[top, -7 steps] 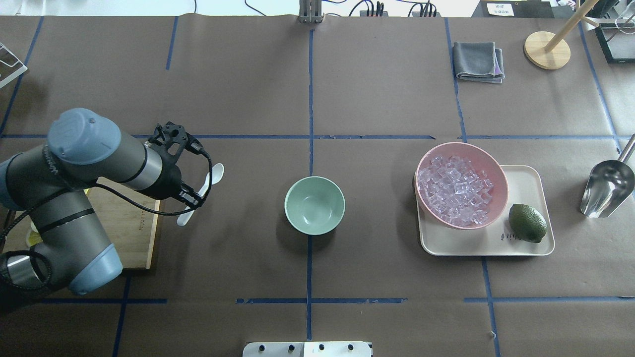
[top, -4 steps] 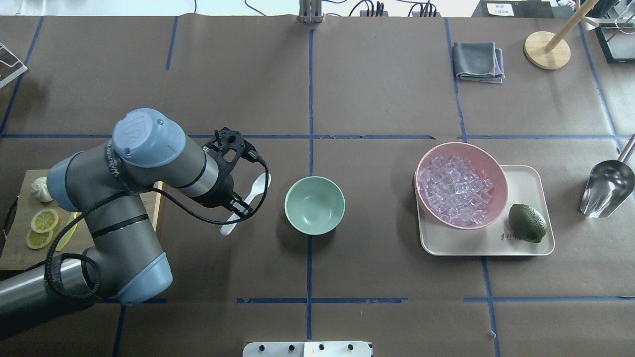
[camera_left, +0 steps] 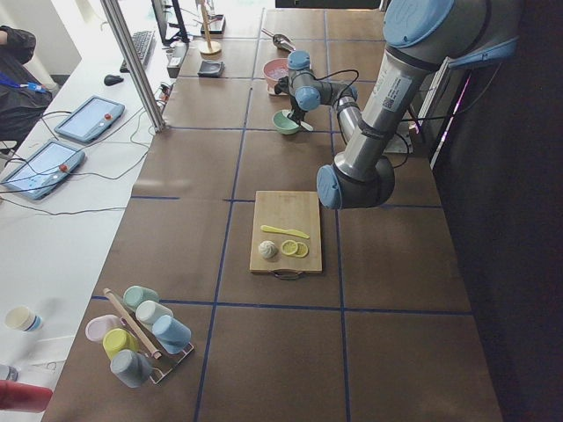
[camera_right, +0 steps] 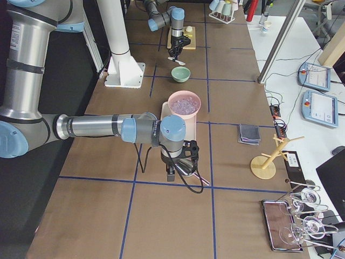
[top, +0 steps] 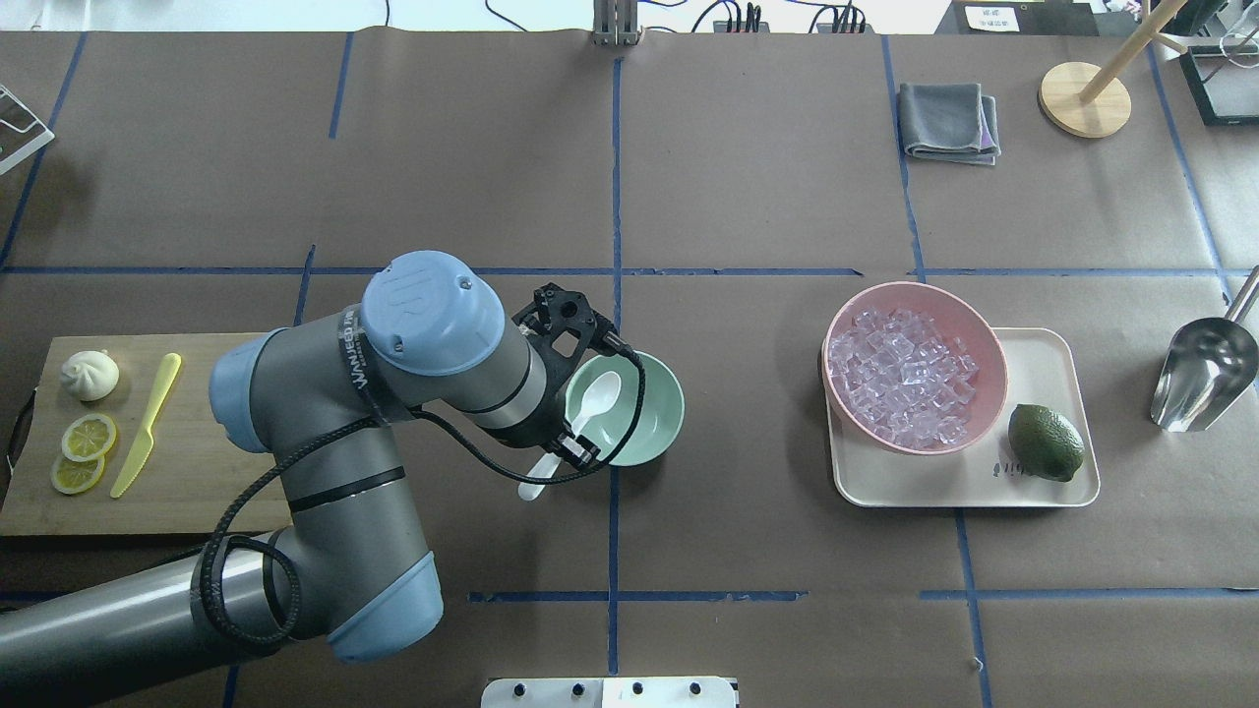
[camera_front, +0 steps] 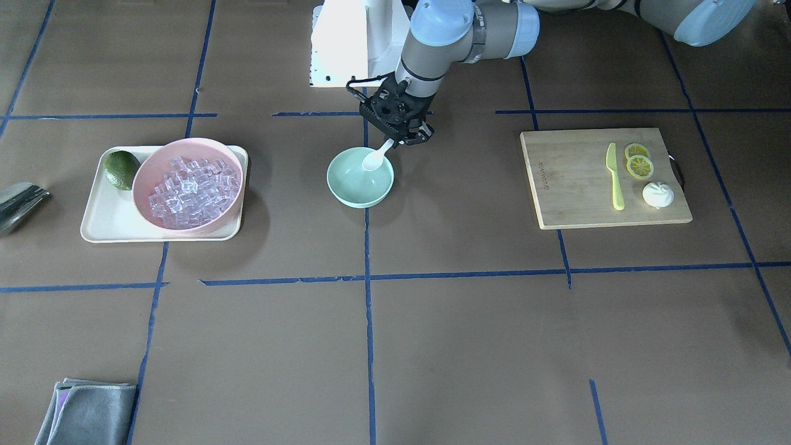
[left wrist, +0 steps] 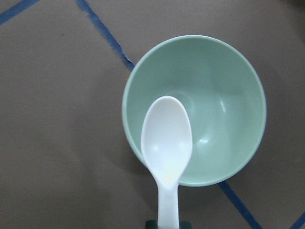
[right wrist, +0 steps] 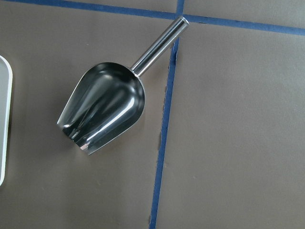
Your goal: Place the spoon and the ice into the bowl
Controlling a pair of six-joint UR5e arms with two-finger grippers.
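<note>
My left gripper (top: 570, 447) is shut on the handle of the white spoon (top: 598, 395). It holds the spoon's scoop over the near-left part of the mint-green bowl (top: 661, 413), and the handle end sticks out past the rim. The left wrist view shows the spoon (left wrist: 167, 143) over the empty bowl (left wrist: 224, 114). The front view shows my left gripper (camera_front: 405, 136) above the bowl (camera_front: 360, 196). The ice (top: 900, 379) fills the pink bowl (top: 984, 324) at the right. My right gripper (camera_right: 180, 167) hovers over a metal scoop (right wrist: 105, 107); it is open.
The pink bowl and a lime (top: 1046, 442) sit on a beige tray (top: 1043, 364). A cutting board (top: 197, 472) with a yellow knife (top: 146, 425), lemon slices and a bun lies at the left. A grey cloth (top: 949, 121) and a wooden stand (top: 1085, 98) are at the far right.
My left arm has moved to the right with the spoon, from beside the cutting board to over the mint-green bowl. The cutting board is now uncovered.
</note>
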